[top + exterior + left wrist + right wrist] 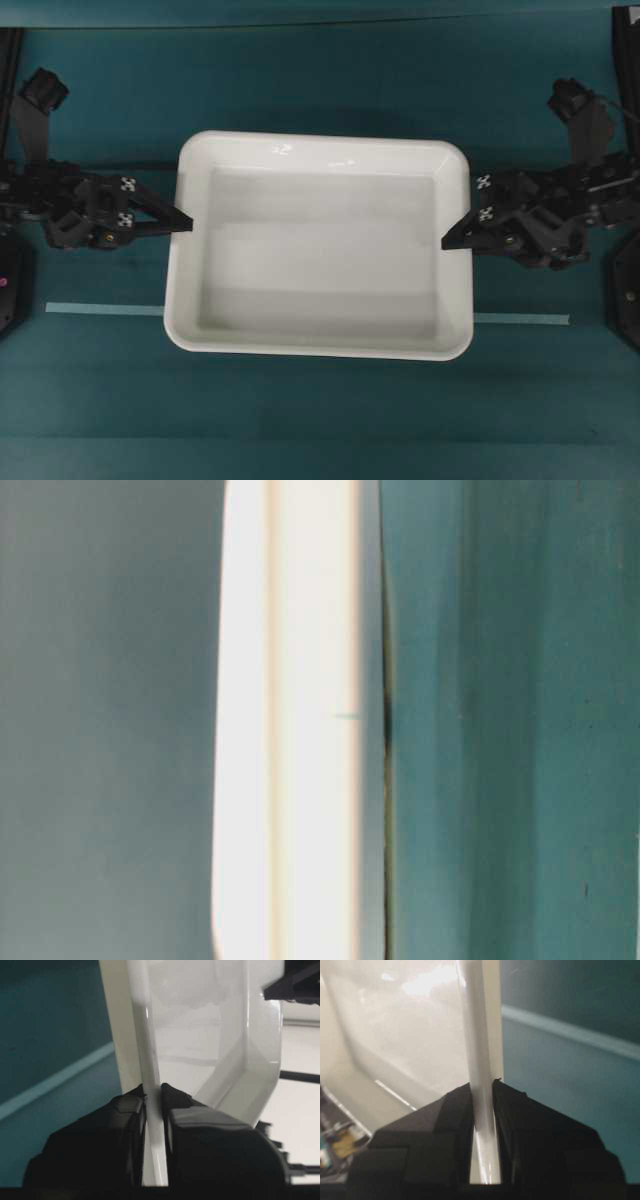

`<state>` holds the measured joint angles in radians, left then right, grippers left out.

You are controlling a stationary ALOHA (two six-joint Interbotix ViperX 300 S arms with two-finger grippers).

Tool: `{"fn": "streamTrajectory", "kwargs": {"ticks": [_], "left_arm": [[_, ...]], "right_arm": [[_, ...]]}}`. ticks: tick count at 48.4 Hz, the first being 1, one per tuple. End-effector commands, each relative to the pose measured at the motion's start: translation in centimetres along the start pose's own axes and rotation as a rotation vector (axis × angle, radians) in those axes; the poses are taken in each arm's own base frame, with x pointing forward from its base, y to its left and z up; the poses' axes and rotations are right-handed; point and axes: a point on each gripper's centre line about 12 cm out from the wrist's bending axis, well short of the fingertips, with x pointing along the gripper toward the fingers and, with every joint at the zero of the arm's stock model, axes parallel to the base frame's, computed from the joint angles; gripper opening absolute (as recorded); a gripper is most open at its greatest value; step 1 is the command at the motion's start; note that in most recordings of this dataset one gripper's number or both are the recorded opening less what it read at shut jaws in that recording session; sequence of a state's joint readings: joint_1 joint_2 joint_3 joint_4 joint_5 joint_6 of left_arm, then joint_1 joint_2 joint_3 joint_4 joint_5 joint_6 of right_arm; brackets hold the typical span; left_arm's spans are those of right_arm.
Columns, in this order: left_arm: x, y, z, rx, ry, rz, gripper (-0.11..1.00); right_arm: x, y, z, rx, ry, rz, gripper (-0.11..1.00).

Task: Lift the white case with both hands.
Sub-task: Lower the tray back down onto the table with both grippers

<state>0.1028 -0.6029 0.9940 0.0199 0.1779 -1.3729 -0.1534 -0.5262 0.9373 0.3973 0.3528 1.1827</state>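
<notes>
No brand, label or readable writing is showing anywhere; the only markings are small white cross-patterned squares, two on each arm, and a couple of faint marks on the far rim of the case that are too small to make out.

One white case is being held up above the middle of the teal table, seen from overhead, with two black grippers at its short sides. On the left, the left gripper is reaching over the left rim; the left wrist view is showing its two fingers pressing that rim between them, clamped on the case. On the right, the right gripper is meeting the right rim, and its own wrist view is showing its fingers pinching the rim likewise.

One pale tape strip is running across the table, its middle hidden under the case. Both arms are being cut off at the picture's edges. The table-level view is blurred and is giving only a white band against teal.
</notes>
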Motion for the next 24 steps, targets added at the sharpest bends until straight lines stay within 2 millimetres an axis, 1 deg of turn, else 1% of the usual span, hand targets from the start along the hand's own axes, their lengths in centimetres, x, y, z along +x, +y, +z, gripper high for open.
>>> {"fn": "streamTrajectory", "kwargs": {"ticks": [1,4,12,16,24], "left_arm": [[1.2,0.8,0.0,0.003,0.002,0.03,0.07],[1.8,1.3,-0.1,0.003,0.005,0.041,0.07],[3.5,2.5,-0.4,0.003,0.017,0.094,0.07],[4.1,3.0,-0.5,0.006,0.022,0.113,0.07],[5.0,4.7,-0.9,0.008,0.037,0.177,0.07]], "right_arm": [[1.6,-1.0,0.4,0.0,-0.014,-0.045,0.14],[2.5,-1.3,0.6,-0.019,-0.022,-0.063,0.12],[4.1,-2.1,0.9,-0.041,-0.023,-0.121,0.12],[4.6,-2.4,1.0,-0.04,-0.022,-0.139,0.12],[5.4,-3.5,1.0,-0.037,-0.019,-0.185,0.12]]}}
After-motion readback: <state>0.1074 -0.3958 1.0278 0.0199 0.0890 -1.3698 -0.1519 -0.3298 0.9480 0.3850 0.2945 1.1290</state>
